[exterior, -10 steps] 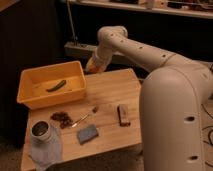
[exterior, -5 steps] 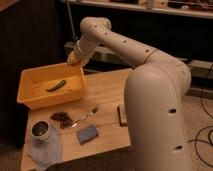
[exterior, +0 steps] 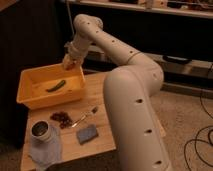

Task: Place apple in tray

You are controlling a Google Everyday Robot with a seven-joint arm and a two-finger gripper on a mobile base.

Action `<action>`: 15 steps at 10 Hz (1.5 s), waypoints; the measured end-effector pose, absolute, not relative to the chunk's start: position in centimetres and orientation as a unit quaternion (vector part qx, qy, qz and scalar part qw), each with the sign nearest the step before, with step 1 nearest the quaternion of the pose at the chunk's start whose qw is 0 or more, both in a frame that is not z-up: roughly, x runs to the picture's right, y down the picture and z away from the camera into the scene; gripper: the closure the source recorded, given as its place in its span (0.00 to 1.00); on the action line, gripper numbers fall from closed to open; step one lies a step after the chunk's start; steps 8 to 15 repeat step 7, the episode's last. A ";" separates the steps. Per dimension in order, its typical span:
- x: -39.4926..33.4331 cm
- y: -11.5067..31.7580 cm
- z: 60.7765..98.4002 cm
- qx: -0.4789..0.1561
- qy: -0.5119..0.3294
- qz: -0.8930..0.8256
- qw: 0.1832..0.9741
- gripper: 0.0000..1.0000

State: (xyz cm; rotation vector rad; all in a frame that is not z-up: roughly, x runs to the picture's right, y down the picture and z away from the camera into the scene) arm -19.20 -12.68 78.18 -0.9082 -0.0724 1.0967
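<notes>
Now pincer (exterior: pixel 68 63) over tray (exterior: pixel 30 98) rim

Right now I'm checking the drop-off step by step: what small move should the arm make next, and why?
Probably ease the gripper a little further over the tray. It hovers at the far right corner of the rim, above the wall rather than the open floor where a green item lies. The apple itself isn't clearly visible.

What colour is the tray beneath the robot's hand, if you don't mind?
Yellow tray; the hand hovers over its far right corner, in the camera view.
</notes>
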 end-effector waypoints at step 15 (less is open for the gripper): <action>-19.9 -12.4 78.0 -0.442 -0.029 0.466 0.766 0.20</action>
